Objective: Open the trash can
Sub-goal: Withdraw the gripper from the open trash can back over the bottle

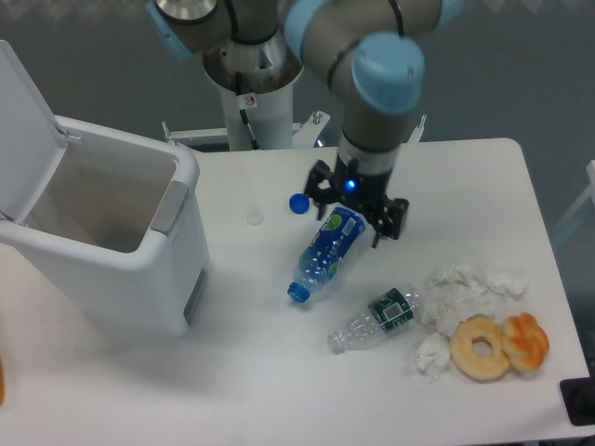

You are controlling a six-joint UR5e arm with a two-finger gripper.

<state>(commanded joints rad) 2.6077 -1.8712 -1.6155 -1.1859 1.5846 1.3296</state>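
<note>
Pastries, a glazed ring doughnut (pixel 481 348) among crumpled white tissues (pixel 456 295), lie lower right. Left of frame sits the boxy white plastic trash can (pixel 121 251), smooth flat lid raised. Centre, the black two-finger gripper (pixel 358 210), jaws spread, straddles a blue plastic bottle (pixel 325 252).

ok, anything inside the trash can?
The trash can has its lid up. The visible inner walls look bare; the bottom is hidden by the front wall.
</note>
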